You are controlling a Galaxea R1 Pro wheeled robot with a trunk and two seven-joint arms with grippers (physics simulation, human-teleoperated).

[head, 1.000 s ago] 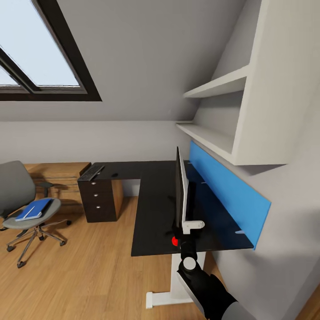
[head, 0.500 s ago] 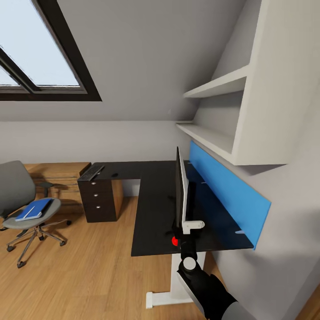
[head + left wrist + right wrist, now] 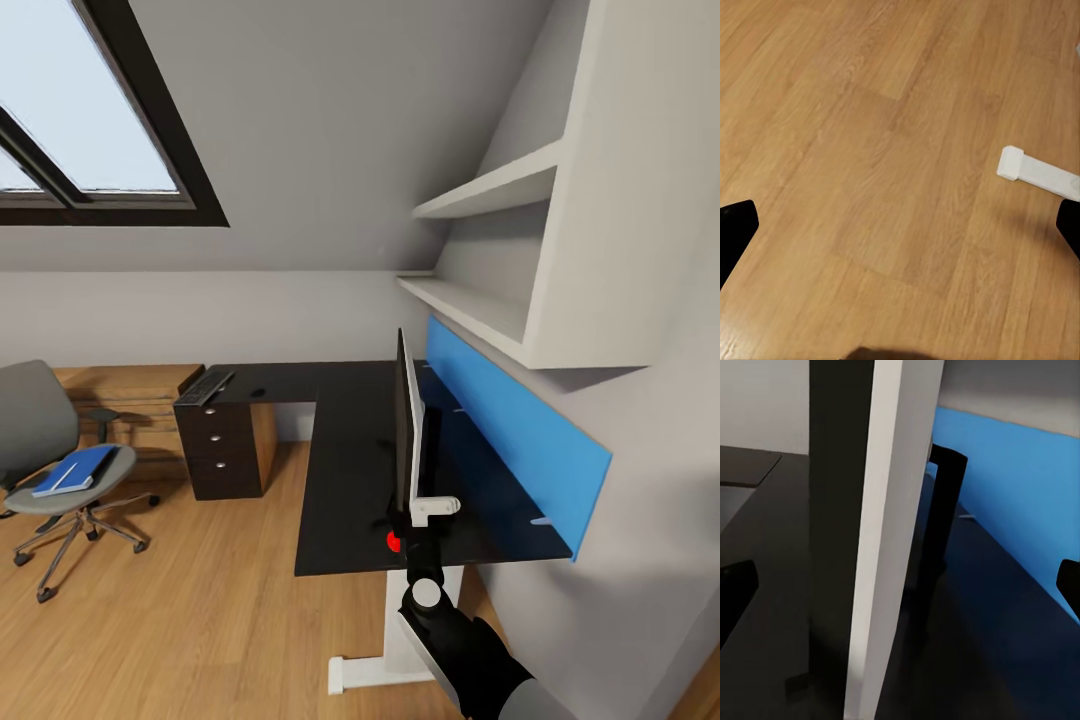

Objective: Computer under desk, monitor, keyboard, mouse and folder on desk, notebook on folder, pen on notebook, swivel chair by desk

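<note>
Black desk carries monitor, seen edge-on, long axis running away toward far wall. Right gripper at monitor's near edge; in right wrist view monitor edge stands between wide-spread fingertips, nothing visibly clamped. Left gripper spread wide over wooden floor, holding nothing. Keyboard on far desk wing. Blue folder on swivel chair, well left of monitor; left arm likely nearer for it.
</note>
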